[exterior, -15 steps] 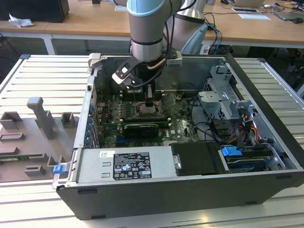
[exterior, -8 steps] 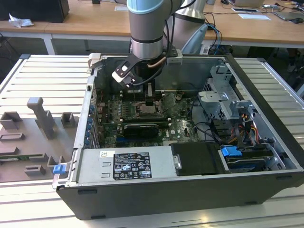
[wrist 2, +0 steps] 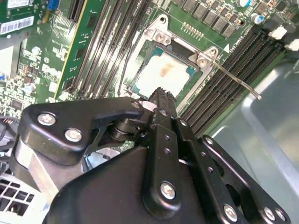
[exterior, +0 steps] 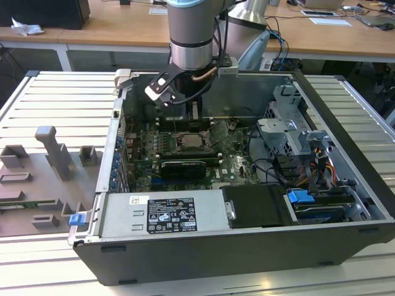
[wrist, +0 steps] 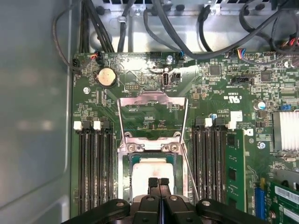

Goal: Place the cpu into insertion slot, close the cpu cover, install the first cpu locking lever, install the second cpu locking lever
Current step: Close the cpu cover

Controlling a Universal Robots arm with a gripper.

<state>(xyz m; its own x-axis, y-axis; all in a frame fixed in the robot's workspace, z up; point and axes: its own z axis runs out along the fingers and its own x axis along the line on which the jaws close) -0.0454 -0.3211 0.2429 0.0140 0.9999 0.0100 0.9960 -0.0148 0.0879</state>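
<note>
Beige-silver cpu [wrist: 142,170] seated in insertion slot [wrist: 127,175]; gripper [wrist: 159,181] close over it, pressed together (nothing pinched); cpu cover [wrist: 152,99] upright, not yet closed; probably cover step, needing a push down.

We count one robot arm [exterior: 191,37] carrying one gripper [wrist: 159,180] with two black fingers [wrist: 153,183]. There is one open computer case [exterior: 345,111], and inside it one green board [wrist: 154,79] and one grey power box [exterior: 210,209] with one white label [exterior: 170,215]. On the board we find one square chip [wrist: 152,168], one socket [wrist: 128,163] around it, one metal cover [wrist: 152,100], two thin levers [wrist 2: 236,81], one round coin battery [wrist: 106,77] and two white clips [wrist: 78,125] on the dark slots [wrist: 93,168] by the case wall.
</note>
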